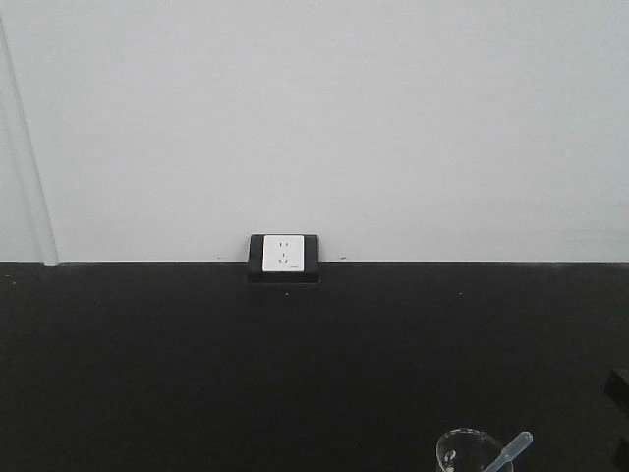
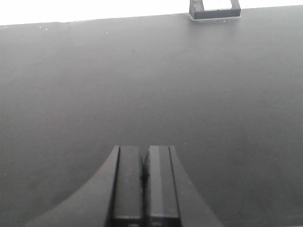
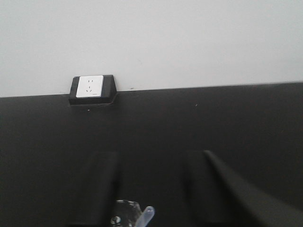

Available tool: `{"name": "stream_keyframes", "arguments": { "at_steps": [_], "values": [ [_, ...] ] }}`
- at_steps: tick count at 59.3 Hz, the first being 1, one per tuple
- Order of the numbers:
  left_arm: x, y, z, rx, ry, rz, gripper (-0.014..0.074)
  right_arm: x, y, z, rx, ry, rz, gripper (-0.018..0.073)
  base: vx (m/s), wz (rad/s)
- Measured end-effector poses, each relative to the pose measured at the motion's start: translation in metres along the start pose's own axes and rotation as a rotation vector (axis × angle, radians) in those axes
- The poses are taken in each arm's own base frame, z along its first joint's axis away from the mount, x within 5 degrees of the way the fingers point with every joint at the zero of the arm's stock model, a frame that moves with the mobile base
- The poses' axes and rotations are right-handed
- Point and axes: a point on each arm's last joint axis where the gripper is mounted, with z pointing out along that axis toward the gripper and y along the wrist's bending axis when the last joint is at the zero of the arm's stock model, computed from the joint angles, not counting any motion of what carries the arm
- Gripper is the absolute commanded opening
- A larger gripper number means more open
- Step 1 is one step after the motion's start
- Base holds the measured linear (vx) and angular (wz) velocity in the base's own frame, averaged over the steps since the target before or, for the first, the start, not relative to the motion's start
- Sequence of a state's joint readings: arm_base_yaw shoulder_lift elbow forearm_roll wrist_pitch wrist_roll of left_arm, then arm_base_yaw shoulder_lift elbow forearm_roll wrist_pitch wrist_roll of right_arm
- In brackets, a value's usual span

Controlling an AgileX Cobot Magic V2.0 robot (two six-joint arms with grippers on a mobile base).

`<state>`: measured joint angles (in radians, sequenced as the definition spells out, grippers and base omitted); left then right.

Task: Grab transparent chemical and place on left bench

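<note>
The transparent chemical is a slim clear pipette (image 1: 516, 449) whose pale bulb end sticks up out of a clear glass beaker (image 1: 460, 454) at the bottom right of the front view. In the right wrist view the pipette (image 3: 147, 215) and beaker (image 3: 124, 210) sit at the bottom edge, between my right gripper's (image 3: 151, 158) two dark fingers, which are wide open and empty. My left gripper (image 2: 144, 151) is shut with nothing between its pads, low over bare black counter. The left bench with white bins is out of view.
The black countertop (image 1: 197, 364) here runs to a plain white wall and carries a white wall socket (image 1: 283, 253) in a black housing, also in the right wrist view (image 3: 91, 87) and the left wrist view (image 2: 215, 8). A dark shape (image 1: 620, 388) shows at the front view's right edge.
</note>
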<state>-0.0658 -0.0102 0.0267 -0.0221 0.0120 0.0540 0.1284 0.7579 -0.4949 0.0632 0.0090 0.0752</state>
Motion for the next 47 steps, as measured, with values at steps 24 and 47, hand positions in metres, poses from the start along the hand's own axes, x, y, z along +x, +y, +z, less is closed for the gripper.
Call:
{"name": "stream_keyframes", "arguments": {
  "at_steps": [24,47],
  "values": [
    [0.000,0.000,0.000,0.000,0.000,0.000,-0.0003,0.025,-0.008,0.053,0.084,0.086,0.343,0.0683,0.00,0.00],
    [0.000,0.000,0.000,0.000,0.000,0.000,-0.0003,0.083,-0.018,0.114,0.160,0.232,0.373,0.0517,0.00,0.00]
  ]
}}
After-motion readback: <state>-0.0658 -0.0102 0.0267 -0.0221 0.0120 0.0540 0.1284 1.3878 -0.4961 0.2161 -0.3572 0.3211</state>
